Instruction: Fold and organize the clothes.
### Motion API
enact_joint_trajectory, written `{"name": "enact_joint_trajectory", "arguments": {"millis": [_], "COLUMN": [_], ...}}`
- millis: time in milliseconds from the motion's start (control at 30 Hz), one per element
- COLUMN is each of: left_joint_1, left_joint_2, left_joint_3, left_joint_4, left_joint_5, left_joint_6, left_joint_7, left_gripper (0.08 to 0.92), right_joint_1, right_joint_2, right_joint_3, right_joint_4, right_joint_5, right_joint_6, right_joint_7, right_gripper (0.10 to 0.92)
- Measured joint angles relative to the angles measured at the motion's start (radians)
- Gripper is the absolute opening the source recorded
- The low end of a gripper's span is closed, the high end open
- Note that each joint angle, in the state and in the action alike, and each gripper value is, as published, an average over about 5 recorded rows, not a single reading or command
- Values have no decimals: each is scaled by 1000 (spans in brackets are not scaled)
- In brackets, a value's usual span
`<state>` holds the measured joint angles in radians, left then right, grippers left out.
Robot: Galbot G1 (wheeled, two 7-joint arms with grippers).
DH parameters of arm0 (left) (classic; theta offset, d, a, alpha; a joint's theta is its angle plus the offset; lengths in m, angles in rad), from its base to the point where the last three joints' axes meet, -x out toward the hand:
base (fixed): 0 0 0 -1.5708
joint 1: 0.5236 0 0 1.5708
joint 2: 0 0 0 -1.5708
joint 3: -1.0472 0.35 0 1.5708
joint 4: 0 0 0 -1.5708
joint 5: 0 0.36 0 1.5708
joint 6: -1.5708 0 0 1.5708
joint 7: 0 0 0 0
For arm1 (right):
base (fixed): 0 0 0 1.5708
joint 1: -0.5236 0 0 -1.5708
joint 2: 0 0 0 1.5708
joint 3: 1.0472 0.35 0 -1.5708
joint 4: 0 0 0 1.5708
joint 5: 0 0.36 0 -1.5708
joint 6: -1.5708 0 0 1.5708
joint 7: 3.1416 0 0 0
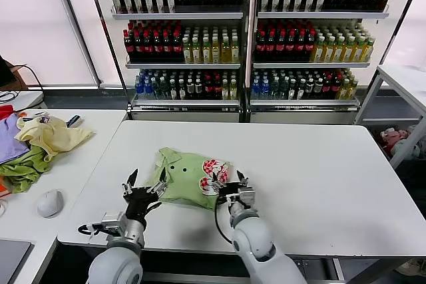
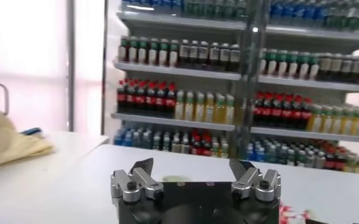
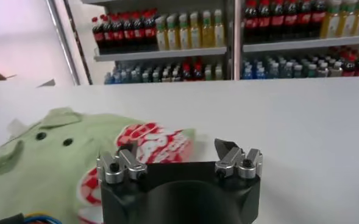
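Note:
The light green T-shirt [image 1: 190, 176] lies folded flat in a rough rectangle on the white table [image 1: 319, 177], left of its centre, with the red-and-white graphic [image 1: 214, 172] on its right side. My left gripper [image 1: 145, 181] is open and empty at the shirt's left edge. My right gripper [image 1: 228, 180] is open and empty at the graphic's edge. In the right wrist view the shirt [image 3: 45, 161] and graphic [image 3: 158, 139] lie just beyond the open gripper [image 3: 176, 151]. In the left wrist view the open gripper [image 2: 193, 170] faces the shelves, and only a sliver of shirt [image 2: 174, 178] shows.
A side table on the left holds a pale yellow garment [image 1: 53, 134], a darker green cloth [image 1: 23, 171], a purple cloth [image 1: 9, 143] and a grey mouse [image 1: 50, 202]. Shelves of bottles [image 1: 246, 31] stand behind the table. Another table [image 1: 406, 78] stands at the right.

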<state>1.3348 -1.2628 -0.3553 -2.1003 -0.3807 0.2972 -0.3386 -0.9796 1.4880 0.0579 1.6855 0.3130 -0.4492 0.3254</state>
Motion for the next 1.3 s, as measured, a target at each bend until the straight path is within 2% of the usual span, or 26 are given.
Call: {"name": "enact_joint_trajectory", "arguments": {"millis": [400,800,900,1300], "left_joint_1": [71,105,113,130], "left_joint_2": [-5,-3,-4,-11], "left_joint_3": [-40,-54,-55,-39], "left_joint_4": [-39,-61,-68,-86], "left_joint_5": [21,29,32,51], "left_joint_6": [-7,-10,-10,-5], "left_joint_7": [-6,-8,-8,-6], "left_gripper": [823,823,823,823], "right_joint_1": [46,102,129,234], "right_joint_2": [25,-20,-49,-190], "right_joint_3": [-36,-6,11,90], "right_joint_4": [-75,-118,-136,-235], "right_joint_5": [20,13,4,-57], "right_joint_6": [-32,-61,-65,-49], "right_joint_7": [56,35,10,-134], "right_gripper": [482,165,137,134]}}
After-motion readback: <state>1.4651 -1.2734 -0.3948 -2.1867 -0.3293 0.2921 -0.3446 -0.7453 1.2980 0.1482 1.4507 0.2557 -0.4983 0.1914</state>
